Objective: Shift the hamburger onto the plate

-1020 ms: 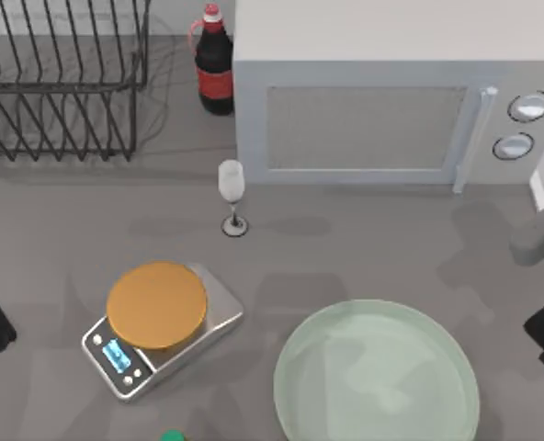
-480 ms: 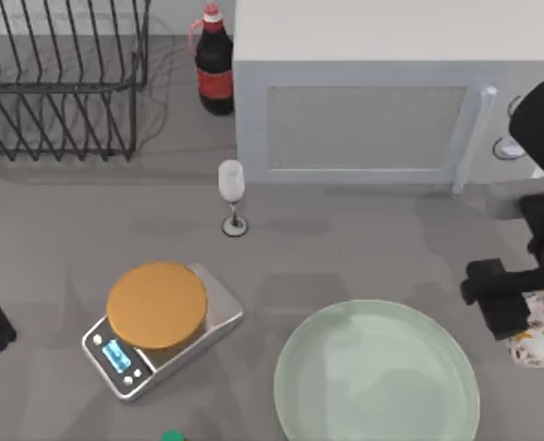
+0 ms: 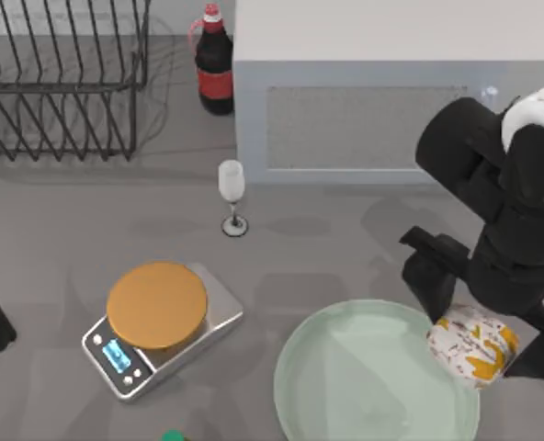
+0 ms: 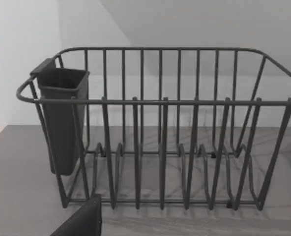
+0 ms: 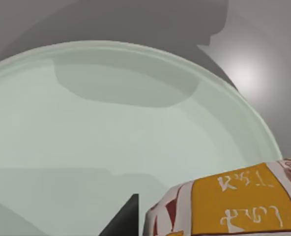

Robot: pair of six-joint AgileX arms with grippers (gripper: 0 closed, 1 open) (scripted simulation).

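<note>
Pale mint-green, the plate (image 3: 345, 386) sits at the lower right of the top view, and the right gripper (image 3: 479, 335) hangs over its right rim, clamped on the hamburger (image 3: 472, 344) in white and orange wrapping. To do this well, I'd say carry it further toward the plate's middle and lower it close before letting go, so the lump doesn't roll off the shallow rim. The grey table (image 3: 345, 248) is busy: a silver scale (image 3: 162, 326), a wine glass (image 3: 231, 195), a cola bottle (image 3: 214, 62), a microwave (image 3: 364, 101), and a dish rack (image 4: 160, 132) upper left. The left arm stays parked at the left edge.
</note>
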